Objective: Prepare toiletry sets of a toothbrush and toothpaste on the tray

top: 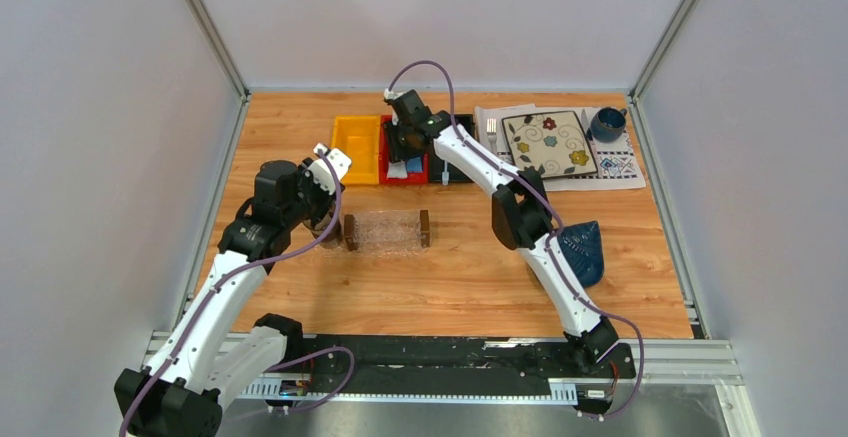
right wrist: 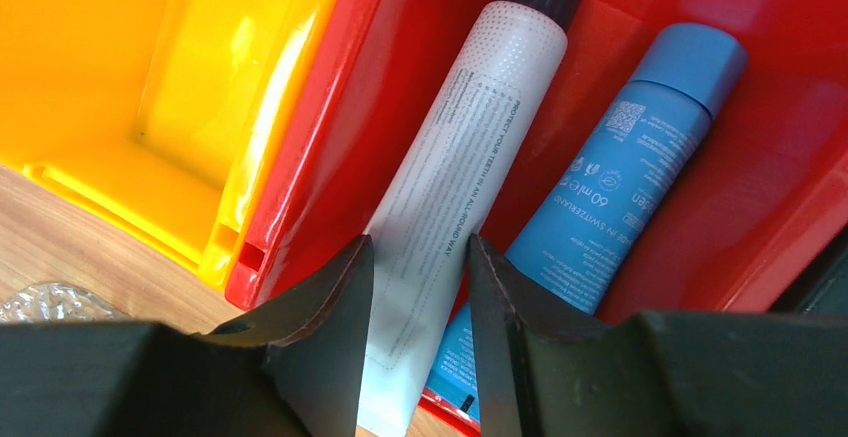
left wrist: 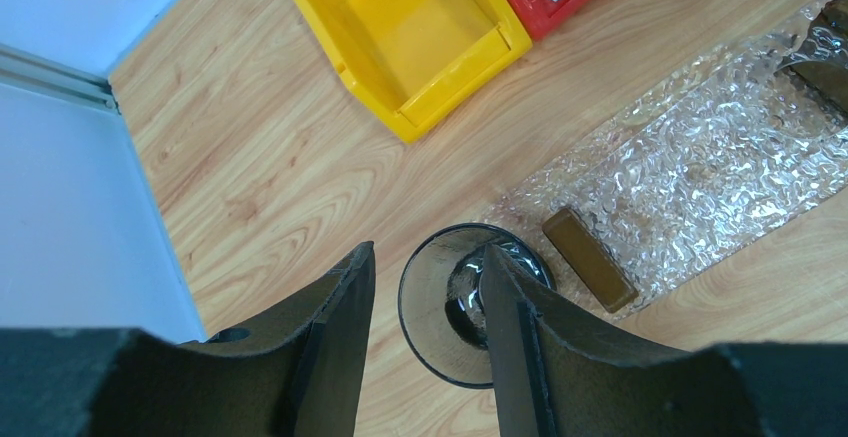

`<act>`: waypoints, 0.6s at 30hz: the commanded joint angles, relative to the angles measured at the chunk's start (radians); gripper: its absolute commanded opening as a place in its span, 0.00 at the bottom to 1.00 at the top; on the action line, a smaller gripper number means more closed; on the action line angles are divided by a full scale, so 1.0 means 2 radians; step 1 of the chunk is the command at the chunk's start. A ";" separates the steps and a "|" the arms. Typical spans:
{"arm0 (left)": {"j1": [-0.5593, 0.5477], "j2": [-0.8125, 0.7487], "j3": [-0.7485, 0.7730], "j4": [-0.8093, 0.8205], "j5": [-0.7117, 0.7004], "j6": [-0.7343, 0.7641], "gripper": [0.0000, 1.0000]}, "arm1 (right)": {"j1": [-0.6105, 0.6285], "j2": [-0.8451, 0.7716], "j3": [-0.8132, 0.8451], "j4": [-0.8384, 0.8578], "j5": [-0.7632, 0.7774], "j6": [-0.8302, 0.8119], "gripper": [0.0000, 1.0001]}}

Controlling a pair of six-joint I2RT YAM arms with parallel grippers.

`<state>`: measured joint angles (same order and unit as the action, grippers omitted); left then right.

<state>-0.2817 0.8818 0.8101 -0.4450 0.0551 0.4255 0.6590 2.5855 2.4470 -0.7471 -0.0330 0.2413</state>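
The white toothpaste tube [right wrist: 470, 127] with a black cap lies in the red bin [right wrist: 340, 107], and a bright blue toothpaste tube [right wrist: 620, 167] lies beside it. My right gripper [right wrist: 418, 242] reaches down into that bin [top: 415, 172], its two fingers pressed against the white tube's sides near the crimped end. The tube still rests in the bin. The clear textured tray [top: 385, 229] sits mid-table with nothing in it, a brown block [left wrist: 590, 259] at its end. My left gripper [left wrist: 428, 249] hangs open by the tray's left end. I cannot make out the toothbrush.
A dark glass cup [left wrist: 440, 307] stands under my left gripper, beside the tray [left wrist: 700, 157]. An empty yellow bin [top: 358, 147] adjoins the red one. A floral plate [top: 549, 143], a blue cup [top: 607, 122] and a dark blue leaf dish [top: 582, 252] lie to the right.
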 commanded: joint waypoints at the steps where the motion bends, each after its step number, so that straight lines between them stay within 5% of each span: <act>1: -0.001 0.000 0.004 0.018 0.008 0.004 0.52 | -0.007 0.004 0.008 -0.038 0.004 0.000 0.24; 11: -0.001 0.000 0.008 0.014 0.008 0.007 0.52 | -0.007 0.000 0.010 -0.038 0.007 0.000 0.00; 18: -0.001 0.001 0.011 0.012 0.008 0.008 0.52 | -0.009 -0.016 0.011 -0.038 0.012 -0.003 0.00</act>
<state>-0.2817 0.8829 0.8101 -0.4446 0.0551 0.4290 0.6483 2.5843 2.4489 -0.7513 -0.0360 0.2470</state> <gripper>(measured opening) 0.524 0.287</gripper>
